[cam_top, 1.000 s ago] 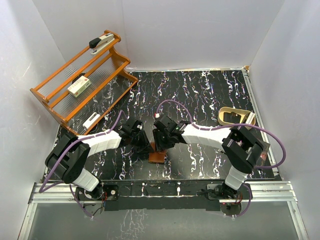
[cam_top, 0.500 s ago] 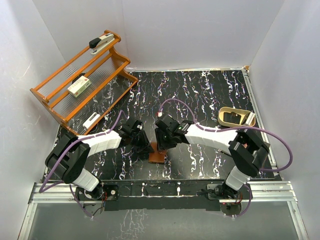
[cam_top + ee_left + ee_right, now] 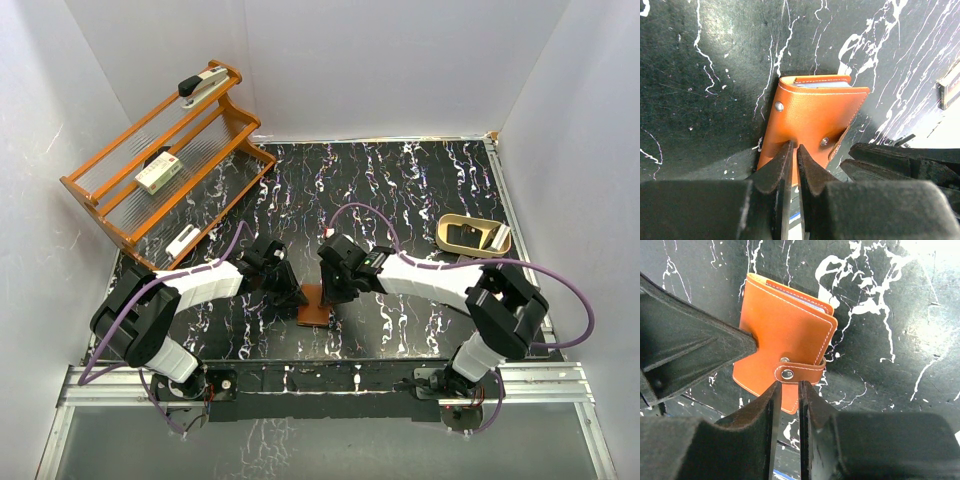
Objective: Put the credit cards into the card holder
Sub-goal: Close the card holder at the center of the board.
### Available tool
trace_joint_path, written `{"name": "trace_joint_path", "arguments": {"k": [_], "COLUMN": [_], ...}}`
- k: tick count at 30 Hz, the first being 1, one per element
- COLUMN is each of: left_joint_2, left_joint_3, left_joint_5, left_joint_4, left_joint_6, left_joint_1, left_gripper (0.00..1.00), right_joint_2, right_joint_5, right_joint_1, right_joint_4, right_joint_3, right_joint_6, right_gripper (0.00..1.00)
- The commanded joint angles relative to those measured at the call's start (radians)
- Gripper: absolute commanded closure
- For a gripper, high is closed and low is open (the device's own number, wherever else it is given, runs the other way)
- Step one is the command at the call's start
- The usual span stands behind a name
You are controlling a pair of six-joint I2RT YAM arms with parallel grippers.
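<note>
Closed card holder (image 3: 315,308) on the bench (image 3: 420,180), close to the middle of the near edge, a hand at each side.
Fingers of the left hand (image 3: 794,149) together, tips pressed on the cover at one edge. Fingers of the right hand (image 3: 788,387) almost together, only a thin slit between, tips just at the snap tab (image 3: 797,372); cannot tell whether clamped on it. Pale edge of the credit cards (image 3: 822,84) peeking from the holder's open end.

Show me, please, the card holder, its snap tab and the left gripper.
card holder (image 3: 810,115), left wrist view, cover's middle.
snap tab (image 3: 804,372), right wrist view, strap beside stud.
left gripper (image 3: 794,147), left wrist view, between its fingertips.
</note>
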Motion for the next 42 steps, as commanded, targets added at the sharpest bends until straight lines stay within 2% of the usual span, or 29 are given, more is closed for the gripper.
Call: {"name": "trace_joint_path", "arguments": {"k": [1, 42], "left_joint_2": [-0.004, -0.001], "left_joint_3": [-0.024, -0.025], "left_joint_5": [-0.012, -0.01], "left_joint_4": [-0.026, -0.019], "left_joint_6": [0.001, -0.001], "left_joint_1": [-0.002, -0.002], "left_gripper": [0.93, 0.93], "right_joint_2": [0.016, 0.081], "right_joint_5": [-0.003, -0.029], "right_joint_1": [0.002, 0.004], "right_joint_4": [0.082, 0.127], "right_joint_3": [0.012, 0.022], "right_joint_6": [0.019, 0.03], "right_gripper": [0.82, 0.89]}}
